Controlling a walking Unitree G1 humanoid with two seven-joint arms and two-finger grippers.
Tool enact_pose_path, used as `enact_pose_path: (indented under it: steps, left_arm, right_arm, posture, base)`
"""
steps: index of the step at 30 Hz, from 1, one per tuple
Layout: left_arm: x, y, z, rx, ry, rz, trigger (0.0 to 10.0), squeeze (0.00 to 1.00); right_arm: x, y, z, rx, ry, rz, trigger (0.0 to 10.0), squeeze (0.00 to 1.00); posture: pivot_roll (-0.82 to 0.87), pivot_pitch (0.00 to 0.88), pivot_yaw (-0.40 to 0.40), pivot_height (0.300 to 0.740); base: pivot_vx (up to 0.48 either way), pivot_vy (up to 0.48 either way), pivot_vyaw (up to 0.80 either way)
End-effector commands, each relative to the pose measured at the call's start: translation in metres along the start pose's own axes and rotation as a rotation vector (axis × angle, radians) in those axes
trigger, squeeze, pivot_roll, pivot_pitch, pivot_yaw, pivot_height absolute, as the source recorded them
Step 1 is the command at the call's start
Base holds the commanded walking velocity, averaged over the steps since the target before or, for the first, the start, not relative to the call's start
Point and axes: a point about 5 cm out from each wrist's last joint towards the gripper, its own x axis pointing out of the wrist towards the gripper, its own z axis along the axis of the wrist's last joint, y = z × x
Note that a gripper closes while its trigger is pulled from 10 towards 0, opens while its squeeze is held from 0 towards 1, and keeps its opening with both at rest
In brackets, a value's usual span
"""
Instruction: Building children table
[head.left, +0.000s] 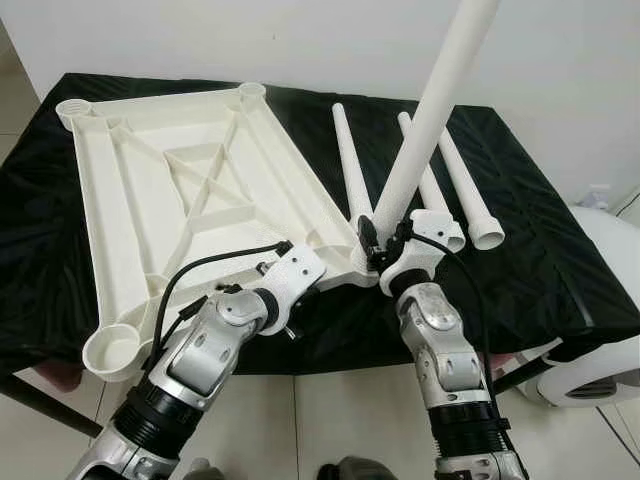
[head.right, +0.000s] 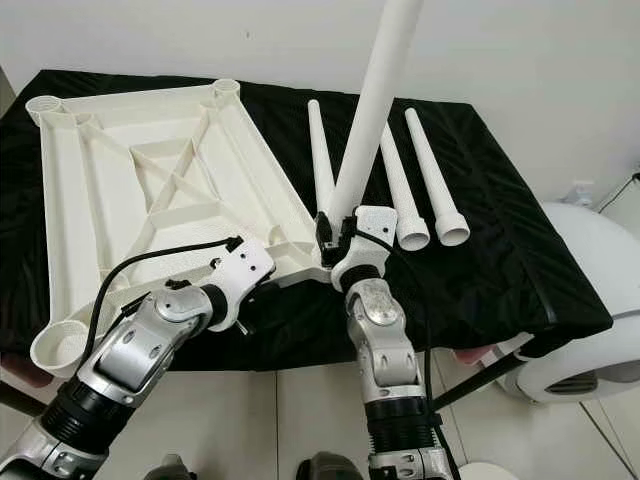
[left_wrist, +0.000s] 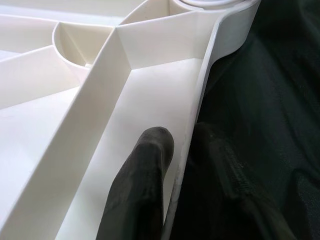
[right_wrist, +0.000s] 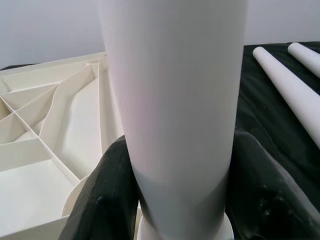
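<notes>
Right wrist view: leg (right_wrist: 175, 110) top cut off.

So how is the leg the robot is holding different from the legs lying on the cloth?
The held leg stands up, its bottom end at the tabletop's corner socket; the three loose legs lie flat on the black cloth. The right gripper clamps the held leg, while nothing touches the loose legs. The held leg meets the tabletop; the loose legs lie apart from it. All are white, tapered tubes.
</notes>
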Motion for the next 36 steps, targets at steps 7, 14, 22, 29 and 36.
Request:
enact_pose_path:
  steps: [7, 14, 22, 29, 36]
  left_arm:
    - [0.008, -0.032, -0.003, 0.000, 0.006, -0.184, 10.0, 0.00]
    - [0.008, -0.033, -0.003, -0.001, 0.007, -0.186, 10.0, 0.00]
    - [0.008, -0.034, -0.004, -0.007, 0.008, -0.185, 10.0, 0.00]
    - [0.008, -0.032, -0.004, -0.008, 0.008, -0.181, 10.0, 0.00]
    - [0.009, -0.031, -0.003, -0.010, 0.006, -0.175, 10.0, 0.00]
  right_arm:
    - [-0.001, -0.006, 0.008, -0.004, -0.028, -0.073, 10.0, 1.00]
    - [-0.003, -0.006, 0.010, 0.000, -0.049, -0.052, 10.0, 1.00]
    - [-0.006, -0.020, 0.007, 0.029, -0.034, 0.078, 10.0, 0.00]
    - [-0.016, -0.029, -0.004, 0.021, 0.015, 0.273, 10.0, 0.00]
    - [-0.018, -0.052, -0.016, -0.045, 0.058, 0.362, 10.0, 0.00]
  posture:
    - [0.01, 0.000, -0.076, 0.740]
    - [0.01, 0.001, -0.077, 0.740]
    - [0.01, 0.011, -0.079, 0.740]
    - [0.01, 0.017, -0.076, 0.740]
    - [0.00, 0.026, -0.071, 0.740]
  base:
    - [0.000, 0.000, 0.00]
    - [0.000, 0.000, 0.00]
    - [0.000, 0.000, 0.00]
    - [0.000, 0.000, 0.00]
    - [0.000, 0.000, 0.00]
